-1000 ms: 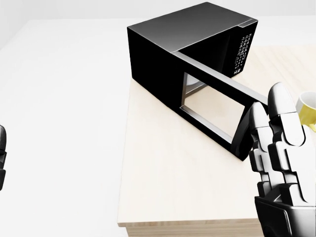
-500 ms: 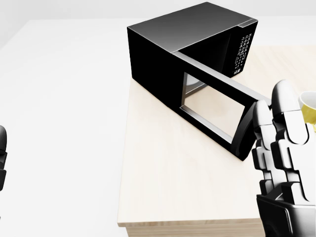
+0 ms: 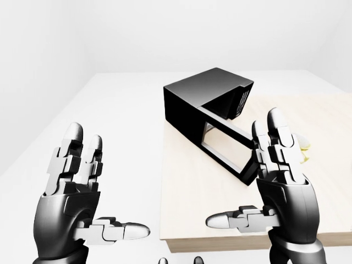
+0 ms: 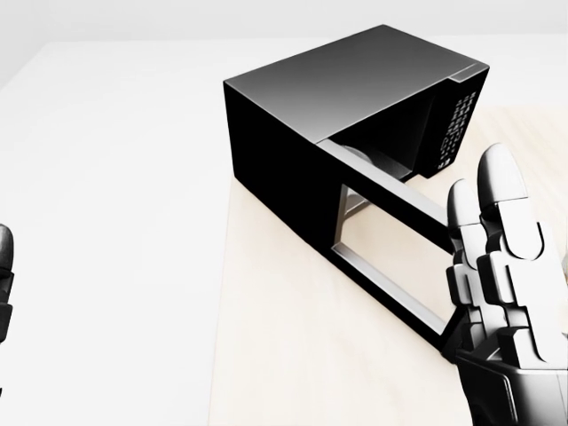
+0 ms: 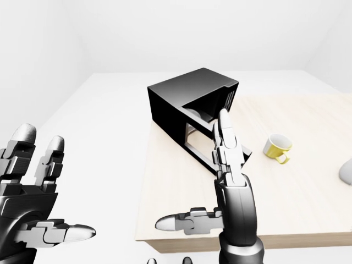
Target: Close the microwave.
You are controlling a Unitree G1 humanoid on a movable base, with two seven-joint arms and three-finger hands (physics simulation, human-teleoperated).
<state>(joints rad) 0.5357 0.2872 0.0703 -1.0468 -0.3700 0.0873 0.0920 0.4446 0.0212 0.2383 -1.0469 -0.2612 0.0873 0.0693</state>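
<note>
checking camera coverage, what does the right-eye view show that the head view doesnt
Only the right-eye view shows the yellow cup, a grey thing cut off at its right edge, and most of the left hand, open. Only the head view shows the keypad buttons clearly. Both show the microwave, its door swung open, and the open right hand beside it.

A big light wooden table (image 5: 308,187) stands on a plain white floor (image 3: 115,110), with bare white walls (image 3: 181,33) all around in soft, even light.
</note>
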